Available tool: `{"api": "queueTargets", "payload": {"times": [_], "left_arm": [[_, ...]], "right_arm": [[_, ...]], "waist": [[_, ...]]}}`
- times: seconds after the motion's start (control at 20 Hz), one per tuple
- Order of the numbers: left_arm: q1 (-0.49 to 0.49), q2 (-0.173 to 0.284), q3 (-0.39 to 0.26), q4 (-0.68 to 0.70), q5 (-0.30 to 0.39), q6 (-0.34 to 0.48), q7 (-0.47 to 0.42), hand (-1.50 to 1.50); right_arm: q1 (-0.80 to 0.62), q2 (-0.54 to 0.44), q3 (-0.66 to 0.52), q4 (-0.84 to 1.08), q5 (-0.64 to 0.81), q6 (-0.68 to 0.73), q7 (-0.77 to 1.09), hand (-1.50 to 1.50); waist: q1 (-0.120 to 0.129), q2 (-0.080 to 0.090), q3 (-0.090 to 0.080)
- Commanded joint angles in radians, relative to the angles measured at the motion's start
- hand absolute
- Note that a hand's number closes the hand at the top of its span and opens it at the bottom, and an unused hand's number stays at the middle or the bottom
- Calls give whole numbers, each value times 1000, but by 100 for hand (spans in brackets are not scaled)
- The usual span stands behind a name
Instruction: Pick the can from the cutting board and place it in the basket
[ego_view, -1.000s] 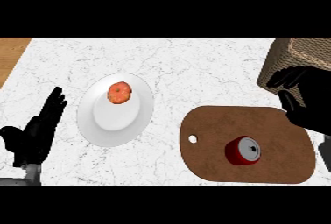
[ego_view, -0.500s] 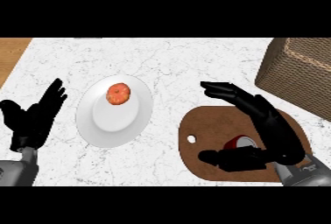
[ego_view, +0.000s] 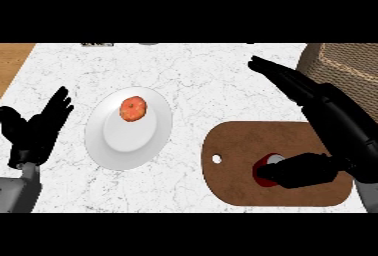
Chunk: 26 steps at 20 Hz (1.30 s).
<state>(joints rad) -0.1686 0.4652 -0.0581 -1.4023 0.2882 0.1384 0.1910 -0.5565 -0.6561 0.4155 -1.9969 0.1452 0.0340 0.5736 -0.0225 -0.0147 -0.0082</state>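
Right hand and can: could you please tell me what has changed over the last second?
The right hand came down from beside the basket over the cutting board; its thumb now hides part of the can, fingers straight, no grasp yet. The can, plate and resting left hand stayed put.

White marble counter (ego_view: 207, 75) holding a white plate (ego_view: 125, 145), a brown cutting board (ego_view: 244, 170) and a woven basket (ego_view: 347, 65).
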Motion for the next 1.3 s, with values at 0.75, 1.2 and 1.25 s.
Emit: {"api": "queueTargets", "payload": {"times": [0.75,1.2,1.25], "left_arm": [[-36,-36,21,44,-32,1,-11,0],[-15,-55,26,17,-50,-22,8,0],[-16,-59,41,48,-55,-42,-35,0]], "right_arm": [[-159,-395,-324,2,-764,501,486,-150],[247,-308,-568,-223,-655,405,310,-150],[272,-307,-608,-217,-666,461,297,-150]], "waist": [[-2,8,8],[-4,11,10],[3,12,9]]}}
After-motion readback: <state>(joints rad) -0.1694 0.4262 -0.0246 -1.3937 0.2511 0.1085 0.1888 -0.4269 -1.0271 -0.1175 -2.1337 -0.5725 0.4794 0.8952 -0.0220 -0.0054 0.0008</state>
